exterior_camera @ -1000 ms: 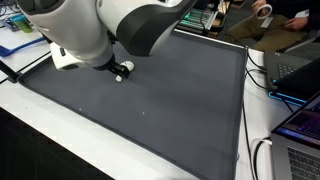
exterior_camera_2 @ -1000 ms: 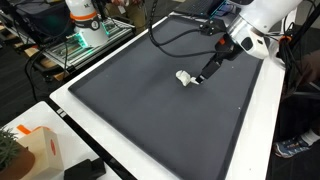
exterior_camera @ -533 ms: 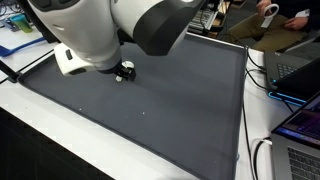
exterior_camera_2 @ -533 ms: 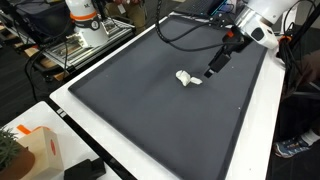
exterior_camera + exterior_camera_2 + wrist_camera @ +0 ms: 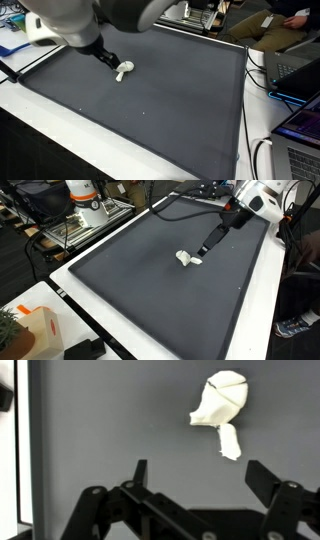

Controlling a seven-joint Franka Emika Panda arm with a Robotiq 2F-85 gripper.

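Ahead of the gripper [image 5: 197, 468], a little off its centre line, a white wad [image 5: 222, 405] is seen lying on the dark mat [image 5: 100, 410]. In the wrist view a strip of bare mat separates it from the fingertips. The jaws are spread to their widest and nothing is held between them. In both exterior views the wad [image 5: 122, 71] [image 5: 186, 258] is found just beside the gripper [image 5: 205, 252], apart from it as far as can be told.

Handling, as judged: the wad is taken to be light and soft, perhaps crumpled paper or tissue. It is expected to crush under pressure rather than slip, and to be nudged easily across the mat by a stray finger. The rounded bulk is the part to be gripped. The thin tail [image 5: 230, 443] pointing back toward the gripper is judged too flimsy.

Not resolved: the material is not settled, and the underside is unseen. The height of the fingertips above the mat cannot be told. In both exterior views the gripper [image 5: 108, 58] can be seen.
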